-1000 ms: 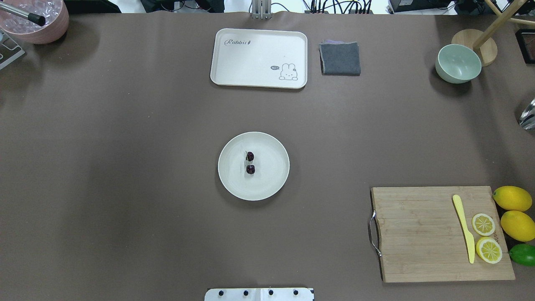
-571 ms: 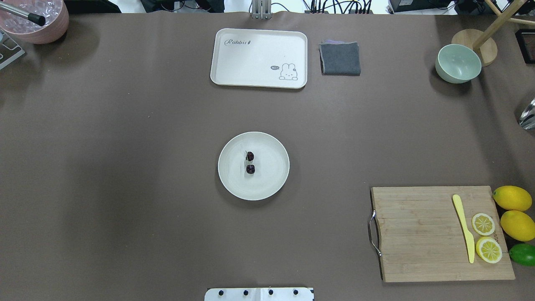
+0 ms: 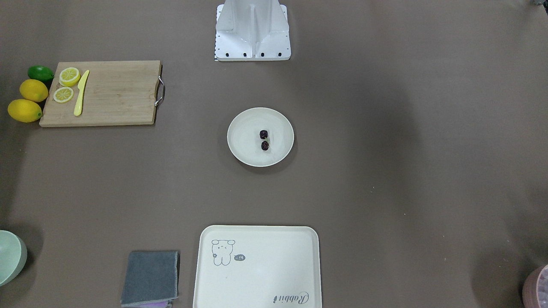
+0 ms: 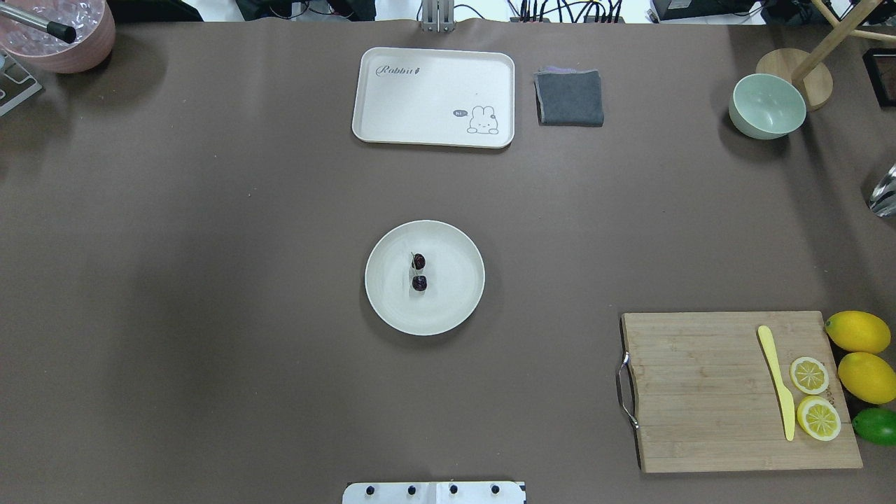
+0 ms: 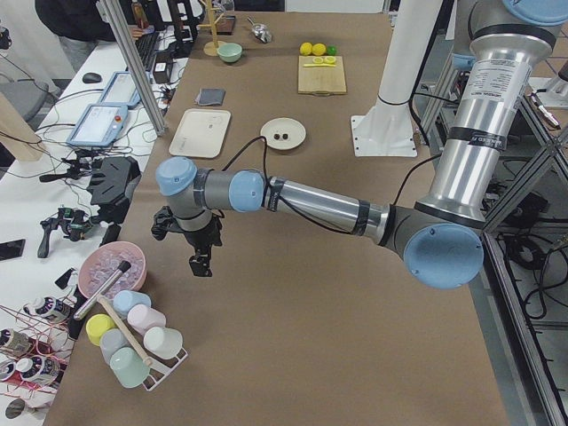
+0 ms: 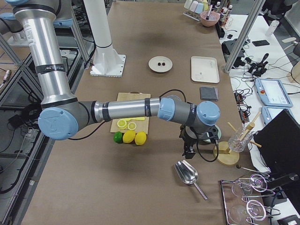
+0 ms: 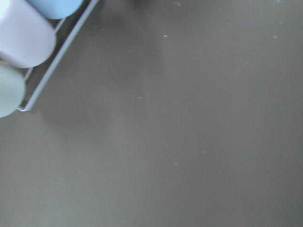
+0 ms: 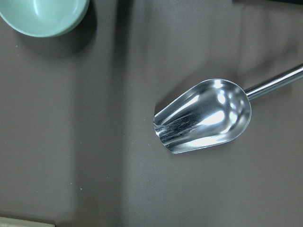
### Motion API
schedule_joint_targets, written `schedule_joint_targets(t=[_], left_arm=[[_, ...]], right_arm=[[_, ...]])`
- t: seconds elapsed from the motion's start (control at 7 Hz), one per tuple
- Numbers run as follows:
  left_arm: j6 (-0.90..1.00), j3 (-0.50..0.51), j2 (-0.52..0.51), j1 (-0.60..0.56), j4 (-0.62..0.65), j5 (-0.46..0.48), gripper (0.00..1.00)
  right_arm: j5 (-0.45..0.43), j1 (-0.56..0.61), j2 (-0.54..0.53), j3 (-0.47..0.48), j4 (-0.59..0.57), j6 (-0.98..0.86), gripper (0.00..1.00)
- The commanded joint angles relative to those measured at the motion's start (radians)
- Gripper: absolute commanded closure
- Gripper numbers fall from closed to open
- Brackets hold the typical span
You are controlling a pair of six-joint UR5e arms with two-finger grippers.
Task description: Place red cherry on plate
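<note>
The red cherry (image 4: 419,283) (image 3: 265,145), a joined pair of dark balls, lies near the middle of the round cream plate (image 4: 455,301) (image 3: 244,147) at the table's centre. Nothing touches it. Neither gripper appears in the overhead or front views. The left gripper (image 5: 201,263) hangs over bare table near the cup rack, far from the plate (image 5: 294,130). The right gripper (image 6: 190,151) hangs at the opposite end, high above the table near a metal scoop, far from the plate (image 6: 154,65). I cannot tell whether either is open or shut.
A rabbit tray (image 4: 434,96) and grey cloth (image 4: 570,98) lie behind the plate. The cutting board (image 4: 735,392) with knife, lemon slices, lemons and a lime is front right. A green bowl (image 4: 767,106), metal scoop (image 8: 203,116), pink ice bowl (image 4: 59,35) and cup rack (image 5: 133,342) line the ends.
</note>
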Motion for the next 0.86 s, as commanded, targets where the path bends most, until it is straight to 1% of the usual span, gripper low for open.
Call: schedule_joint_targets(t=[0.0,0.14,0.29,0.43,0.57,0.71], left_arm=[[0.007,-0.003,-0.01,-0.001,0.002,0.005,0.02],[0.032,-0.007,-0.001,-0.002,0.002,0.002,0.02],[0.059,-0.007,0.004,-0.002,0.004,0.002,0.02],[0.061,-0.006,0.007,-0.001,0.004,0.002,0.02],[0.07,-0.003,0.036,-0.001,-0.002,-0.001,0.02],[0.14,-0.004,0.067,-0.004,0.002,-0.001,0.02]], right_arm=[[-0.003,0.02,-0.027,0.011,0.002,-0.013,0.0],[-0.012,0.021,-0.025,0.019,0.002,-0.008,0.0],[-0.047,0.021,-0.027,0.027,0.016,-0.008,0.0],[-0.049,0.021,-0.033,0.027,0.03,-0.01,0.0],[-0.049,0.032,-0.044,0.04,0.03,-0.014,0.0],[-0.066,0.038,-0.091,0.126,0.03,-0.01,0.0]])
